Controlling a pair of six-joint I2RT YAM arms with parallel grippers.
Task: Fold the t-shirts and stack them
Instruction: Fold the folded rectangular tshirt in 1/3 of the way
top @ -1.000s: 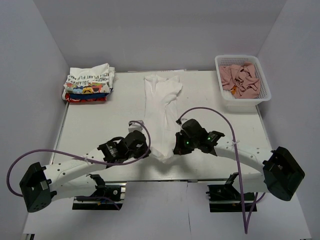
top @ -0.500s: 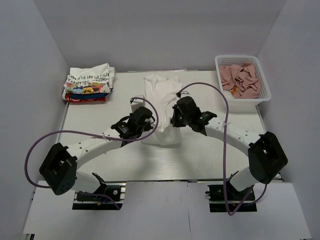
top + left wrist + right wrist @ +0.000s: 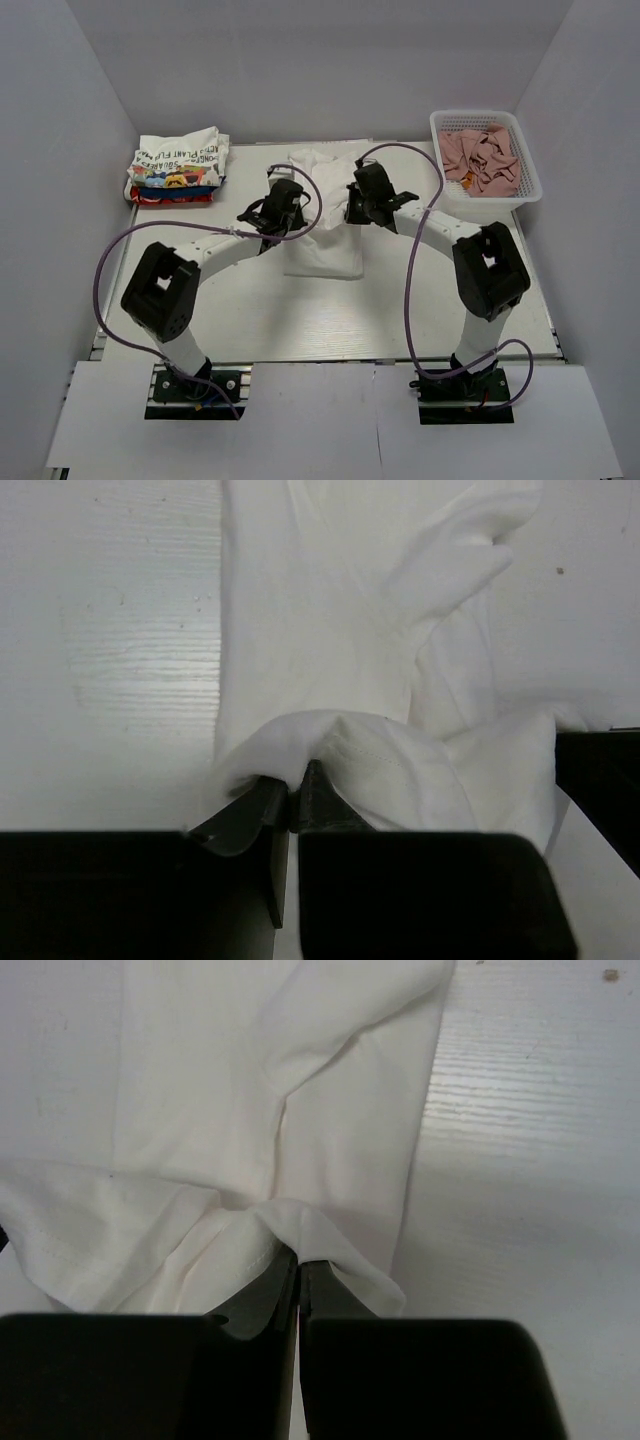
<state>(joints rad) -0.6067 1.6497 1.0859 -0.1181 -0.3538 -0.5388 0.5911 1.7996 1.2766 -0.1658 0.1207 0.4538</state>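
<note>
A large plain white t-shirt [image 3: 322, 250] lies in the middle of the table, its near part doubled back over itself. My left gripper [image 3: 287, 204] is shut on a bunched edge of it [image 3: 330, 610], with the cloth draped over both fingertips [image 3: 297, 780]. My right gripper [image 3: 358, 200] is shut on the opposite edge [image 3: 220, 1090], a fold of hem pinched between its tips [image 3: 299, 1260]. Both grippers hold their edges just above the shirt's far half. A stack of folded t-shirts [image 3: 178, 166], white with black lettering on top and colourful and red below, sits at the far left.
A white mesh basket [image 3: 487, 203] with pinkish-brown cloths stands at the far right corner. Purple cables loop over both arms. Bare table shows to the left of the shirt [image 3: 110, 630] and to its right [image 3: 540, 1160].
Both grippers have carried the white t-shirt's near end away from the arm bases toward the far side. The shirt now lies shorter, folded over itself.
</note>
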